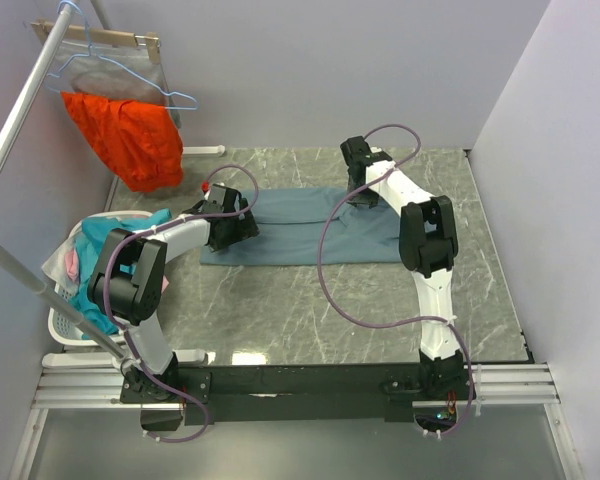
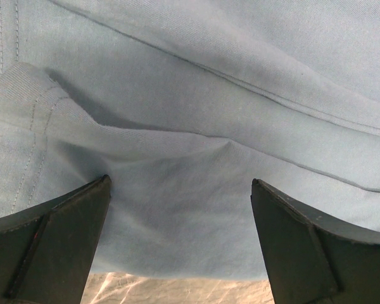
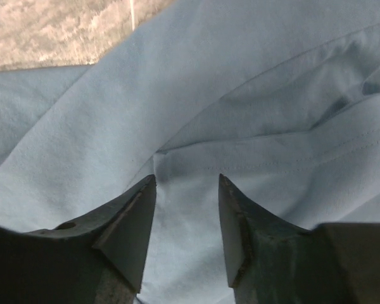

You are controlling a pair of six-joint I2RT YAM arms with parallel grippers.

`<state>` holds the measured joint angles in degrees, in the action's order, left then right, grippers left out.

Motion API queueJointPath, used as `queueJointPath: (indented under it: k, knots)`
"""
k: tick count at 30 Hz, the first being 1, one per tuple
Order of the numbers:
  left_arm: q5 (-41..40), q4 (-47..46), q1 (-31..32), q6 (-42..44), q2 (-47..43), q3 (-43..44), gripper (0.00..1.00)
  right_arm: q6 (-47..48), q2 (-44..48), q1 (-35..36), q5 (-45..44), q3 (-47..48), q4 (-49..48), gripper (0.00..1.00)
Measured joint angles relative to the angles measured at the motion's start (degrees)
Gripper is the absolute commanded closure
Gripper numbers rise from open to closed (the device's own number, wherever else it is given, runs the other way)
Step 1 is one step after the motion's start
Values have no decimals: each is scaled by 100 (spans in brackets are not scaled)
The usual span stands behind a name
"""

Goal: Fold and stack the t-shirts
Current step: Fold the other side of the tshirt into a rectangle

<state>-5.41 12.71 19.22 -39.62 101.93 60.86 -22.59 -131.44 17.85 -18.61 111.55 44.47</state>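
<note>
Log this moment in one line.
t-shirt: spread on table | left gripper: open, above its left end | right gripper: open, straddling a fold

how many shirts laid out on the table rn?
1. The slate-blue t-shirt lies flat across the middle of the table. More garments sit heaped in the white basket at left; any shirts there can't be counted.

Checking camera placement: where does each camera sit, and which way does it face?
Top external: above and behind the bases, looking down on the table; left arm and right arm show.
Left wrist: on the left arm, looking down at the edge of the t-shirt; left gripper wide open.
Right wrist: on the right arm, looking down at cloth folds; right gripper partly open.
Shared: both wrist views show the t-shirt and table.
</note>
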Motion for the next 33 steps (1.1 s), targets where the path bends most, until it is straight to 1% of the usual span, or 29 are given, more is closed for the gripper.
queueJointPath:
  k: [4,11,18,21,22,24,25,30,32,33]
  knots:
    - [0,0,0,0,2,2,1,-2,-7,28,-48,22,66,53]
    - [-2,9,0,2,17,20,1,-2,-17,39,-37,22,81,50]
    - [-2,17,0,2,24,26,1,-2,-131,39,48,79,87,51]
    - [-2,26,0,2,33,37,1,0,-291,39,66,144,74,65]
    - [-2,28,0,4,33,39,1,-9,-323,39,74,144,59,72]
    - [-7,39,0,13,46,50,1,13,-323,39,76,149,55,82]
    - [-4,46,0,20,57,63,0,22,-326,42,74,149,55,85]
    - [-7,55,0,46,103,125,1,17,-328,39,35,138,52,85]
    - [-7,57,0,61,105,129,1,17,-302,42,-4,90,9,87]
    - [-7,57,0,63,105,129,1,17,-262,42,-26,33,-11,90]
